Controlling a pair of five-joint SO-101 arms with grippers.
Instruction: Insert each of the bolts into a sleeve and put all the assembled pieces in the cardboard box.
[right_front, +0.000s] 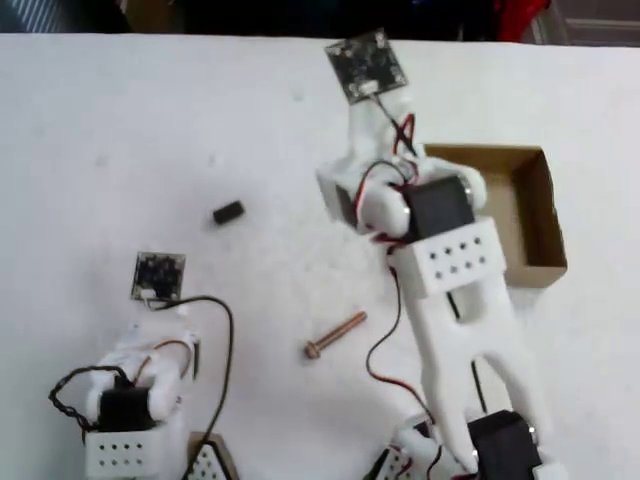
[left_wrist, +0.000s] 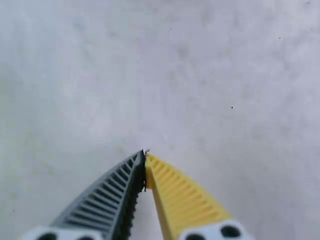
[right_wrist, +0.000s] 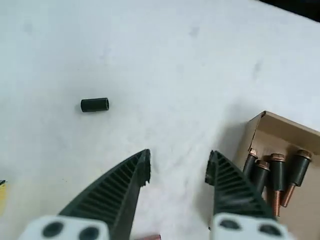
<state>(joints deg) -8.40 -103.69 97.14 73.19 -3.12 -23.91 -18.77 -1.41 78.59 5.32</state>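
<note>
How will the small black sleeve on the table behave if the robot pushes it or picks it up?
The black sleeve is a short cylinder lying on its side, so a push across its length would probably roll it over the smooth white table. It looks rigid, likely keeping its shape when squeezed. Being small, it seems light.

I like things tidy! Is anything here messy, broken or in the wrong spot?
Nothing looks broken or spilled. One copper bolt and one black sleeve lie loose and apart on the table, not joined yet, while the joined pieces already sit in the cardboard box.
</note>
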